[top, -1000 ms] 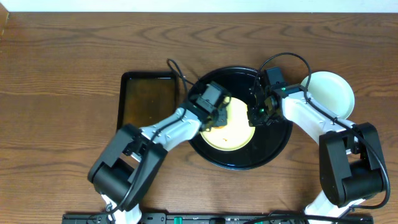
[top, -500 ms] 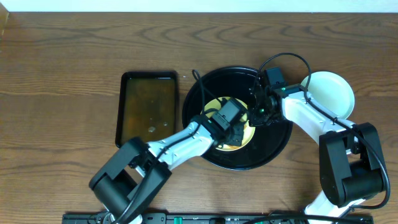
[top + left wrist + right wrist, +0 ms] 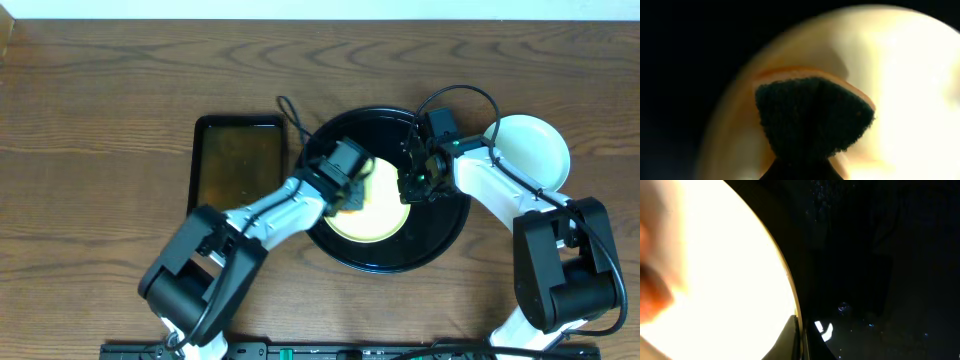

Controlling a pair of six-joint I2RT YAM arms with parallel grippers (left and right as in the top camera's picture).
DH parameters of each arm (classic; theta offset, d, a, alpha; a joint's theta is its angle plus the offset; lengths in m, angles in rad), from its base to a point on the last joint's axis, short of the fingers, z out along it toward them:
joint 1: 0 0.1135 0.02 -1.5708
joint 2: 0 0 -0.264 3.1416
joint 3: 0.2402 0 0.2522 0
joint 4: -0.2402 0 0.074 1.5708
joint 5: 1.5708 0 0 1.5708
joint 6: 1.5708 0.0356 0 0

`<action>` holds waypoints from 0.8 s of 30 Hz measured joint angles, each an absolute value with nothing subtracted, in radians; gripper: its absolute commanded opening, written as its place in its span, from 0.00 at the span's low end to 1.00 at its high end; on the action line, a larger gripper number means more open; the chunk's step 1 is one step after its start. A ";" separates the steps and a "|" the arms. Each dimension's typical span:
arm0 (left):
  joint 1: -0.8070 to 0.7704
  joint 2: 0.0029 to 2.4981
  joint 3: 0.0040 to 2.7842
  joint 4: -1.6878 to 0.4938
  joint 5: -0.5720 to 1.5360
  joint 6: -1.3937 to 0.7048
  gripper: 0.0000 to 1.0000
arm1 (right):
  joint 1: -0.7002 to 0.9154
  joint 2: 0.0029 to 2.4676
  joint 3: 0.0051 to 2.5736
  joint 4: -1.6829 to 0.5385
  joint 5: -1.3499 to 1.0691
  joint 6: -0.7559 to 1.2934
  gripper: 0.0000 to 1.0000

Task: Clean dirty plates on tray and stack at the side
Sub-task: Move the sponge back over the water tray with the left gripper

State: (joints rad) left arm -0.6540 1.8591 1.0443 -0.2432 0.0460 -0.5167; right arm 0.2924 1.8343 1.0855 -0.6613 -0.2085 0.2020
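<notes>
Left arm: stretching from the near edge up and to the right, elbow bent, wrist over the left part of the tray.
Left gripper [image 3: 345, 178]: pinching a sponge [image 3: 812, 117]; the fingers themselves are lost in the dark of the wrist view.
Sponge: fuzzy black scouring face over an orange-tan layer, squeezed to a narrow stem at the bottom and fanning out above; pressing on the plate near its left rim.
Plate [image 3: 378, 212]: round, pale yellow, smooth and glossy; lying flat in the middle of the tray.
Tray [image 3: 440, 228]: round, black, raised rim, wet-looking droplets showing in the right wrist view.
Right arm: bending in from the right, wrist angled down.
Right gripper [image 3: 412, 185]: sitting at the plate's right rim; it is closed.
Side plate [image 3: 535, 150]: round, pale, resting on the table [image 3: 100, 120] just right of the tray.
Rectangular tray [image 3: 194, 170]: black, rounded corners, holding dark brownish liquid; standing just left of the round one.
Change: half a second ago the sponge was working the plate's centre; now it is sitting at the upper left of the plate. The right gripper is keeping its place.
</notes>
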 measured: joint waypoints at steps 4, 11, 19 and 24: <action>-0.620 1.818 1.044 -0.338 0.034 -0.474 0.08 | 0.292 1.834 1.085 -0.661 -0.209 0.202 0.03; -0.588 1.556 1.042 -0.442 0.015 -0.406 0.08 | 0.292 1.834 1.085 -0.663 -0.208 0.202 0.20; -0.367 1.521 1.042 -0.535 0.004 -0.391 0.08 | 0.292 1.834 1.077 -0.636 -0.208 0.205 0.22; -0.262 1.521 1.042 -0.540 -0.004 -0.391 0.08 | 0.292 1.829 1.044 -0.568 -0.222 0.212 0.09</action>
State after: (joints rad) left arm -0.2619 1.5211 1.0424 -0.5400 -0.0036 -0.3912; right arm 0.2924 1.8290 1.0443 -0.5682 -0.2218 0.2123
